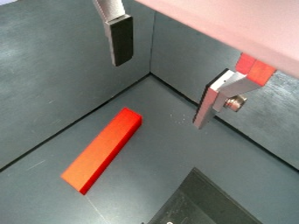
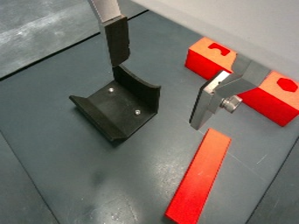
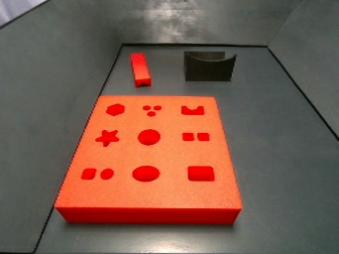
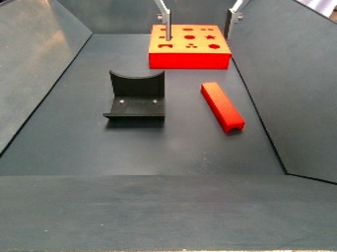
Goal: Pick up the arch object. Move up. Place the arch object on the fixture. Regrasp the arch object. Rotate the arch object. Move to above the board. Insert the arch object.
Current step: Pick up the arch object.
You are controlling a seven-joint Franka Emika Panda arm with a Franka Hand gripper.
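Nothing is grasped yet, so the pick-up step is in hand. Going by the side view where the fixture (image 4: 136, 96) is nearest, the arch object (image 4: 222, 105) lies flat on the floor beside it, the board (image 4: 190, 46) beyond. The gripper (image 2: 162, 74) hangs above, roughly over the bar, jaws open and empty. Next it must descend and straddle the bar's narrow width.

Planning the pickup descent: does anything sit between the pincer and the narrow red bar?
No. The open pincer hangs empty above the bright red narrow bar; in both wrist views the bar shows on bare dark floor. The dark scooped fixture sits off to the side.
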